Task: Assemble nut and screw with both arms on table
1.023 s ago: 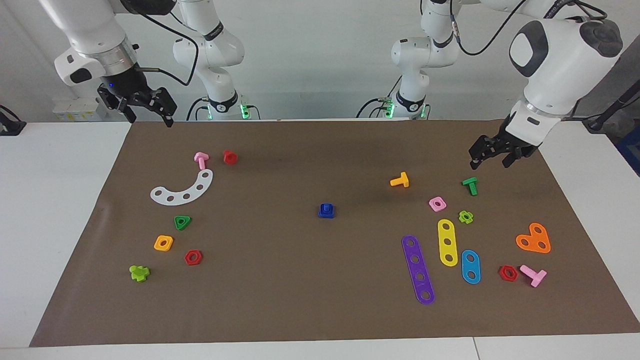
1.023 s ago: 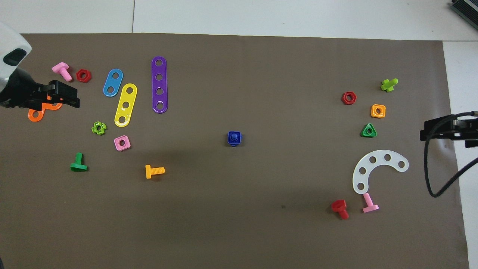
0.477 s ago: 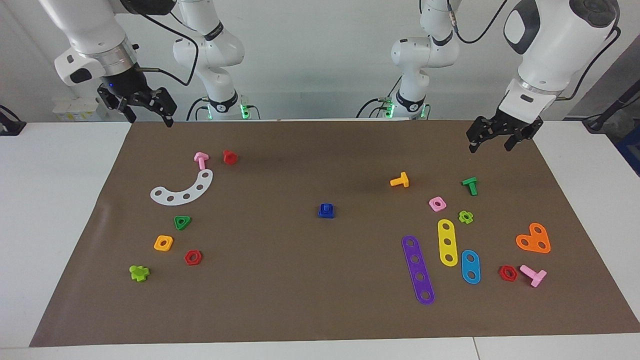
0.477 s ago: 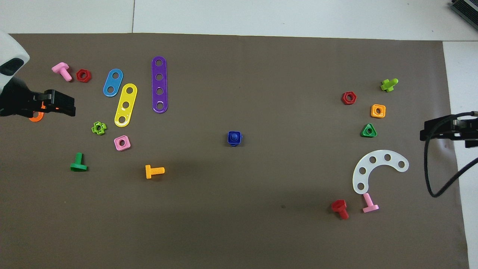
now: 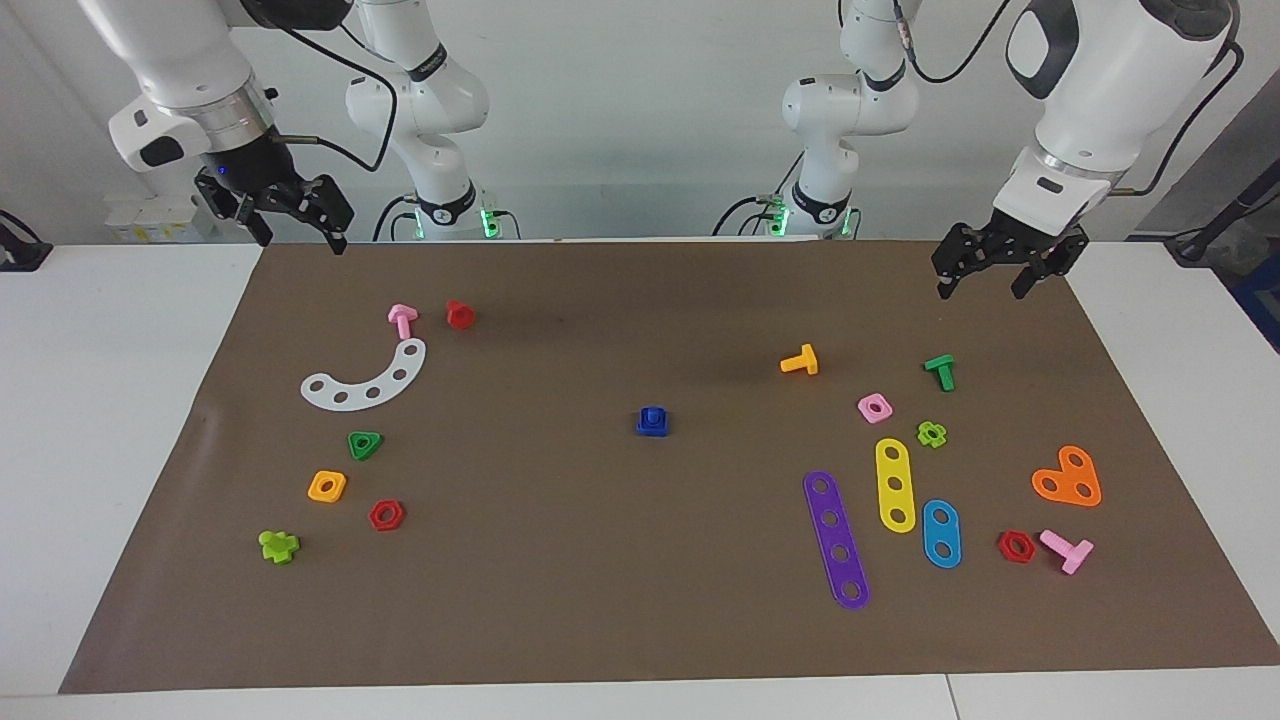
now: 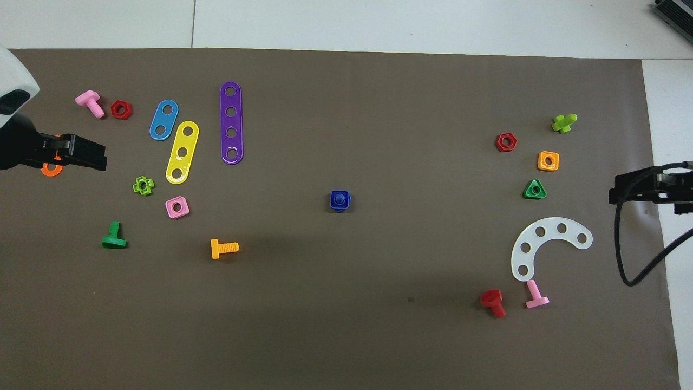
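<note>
The dark-blue square nut lies in the middle of the brown mat on the table. The dark-blue screw stands in its hole, with a blue stub showing above the nut. In the overhead view the nut shows with the screw at its centre. My left gripper is open and empty, raised over the mat's edge nearest the robots; it also shows in the overhead view. My right gripper is open and empty, waiting above the mat's corner by its own base, and shows in the overhead view.
Toward the left arm's end lie an orange screw, green screw, pink nut, purple, yellow and blue strips and an orange heart plate. Toward the right arm's end lie a white arc, pink and red screws and several nuts.
My left gripper has risen and drawn back toward the robots, away from the green screw. The right arm and the blue nut with its screw have not moved.
</note>
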Robot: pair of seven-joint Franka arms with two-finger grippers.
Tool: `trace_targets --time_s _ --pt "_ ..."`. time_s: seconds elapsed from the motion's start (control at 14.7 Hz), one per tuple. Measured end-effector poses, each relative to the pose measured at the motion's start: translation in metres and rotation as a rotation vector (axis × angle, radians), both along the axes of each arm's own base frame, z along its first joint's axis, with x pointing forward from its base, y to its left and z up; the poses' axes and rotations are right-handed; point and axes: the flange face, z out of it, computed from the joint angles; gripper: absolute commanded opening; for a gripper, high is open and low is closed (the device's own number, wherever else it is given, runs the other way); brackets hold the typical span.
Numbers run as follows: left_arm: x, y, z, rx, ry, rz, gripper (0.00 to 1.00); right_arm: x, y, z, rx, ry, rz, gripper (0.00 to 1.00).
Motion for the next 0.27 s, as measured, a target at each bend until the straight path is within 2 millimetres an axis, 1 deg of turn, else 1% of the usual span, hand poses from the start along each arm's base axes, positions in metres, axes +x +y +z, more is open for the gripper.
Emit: trace_targets --time_s 0.27 --pt "-0.0014 0.0002 0.0027 0.000 -0.005 -0.011 1.00 0.0000 0.0000 0.0000 0.000 0.000 0.000 1.00"
